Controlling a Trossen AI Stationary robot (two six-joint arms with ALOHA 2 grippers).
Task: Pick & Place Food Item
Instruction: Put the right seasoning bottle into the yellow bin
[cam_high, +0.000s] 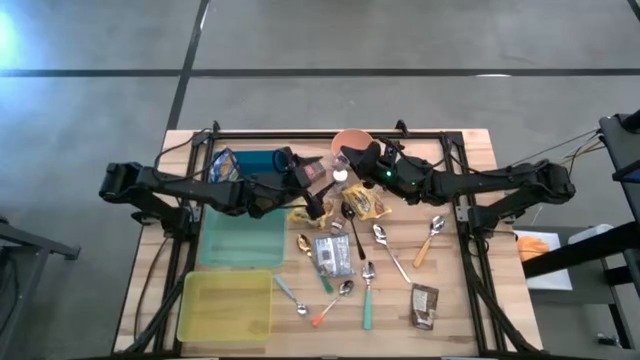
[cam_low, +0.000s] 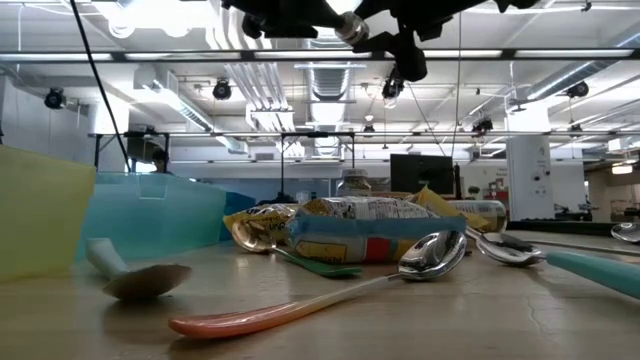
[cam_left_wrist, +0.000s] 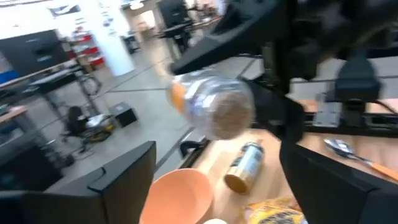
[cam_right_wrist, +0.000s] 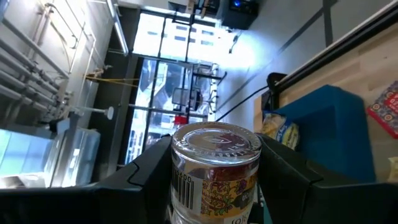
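A clear glass jar (cam_right_wrist: 214, 168) with a barcoded label and brown contents hangs in the air over the middle of the table, with my right gripper (cam_high: 350, 168) shut on it. From the other side my left gripper (cam_left_wrist: 217, 155) faces the jar (cam_left_wrist: 214, 106). It is open, its fingers wide apart and short of the jar, touching nothing. In the high view the two grippers meet just in front of an orange bowl (cam_high: 350, 140). Below them a second small jar (cam_left_wrist: 244, 165) lies on its side on the table. My right gripper pinches the jar's labelled body (cam_right_wrist: 181, 186) between its two fingers (cam_right_wrist: 149, 171), one on each side. The fingers run about level and lie along the jar, whose clear round end (cam_right_wrist: 216, 140) sticks out past the fingertips. The jar is lifted clear of the table.
Snack packets (cam_high: 333, 255) and several spoons (cam_high: 385, 240) lie across the table's middle and near side. On the left stand a blue bin (cam_high: 255, 165), a teal tray (cam_high: 243, 235) and a yellow tray (cam_high: 225, 305). A brown packet (cam_high: 424, 305) lies near right.
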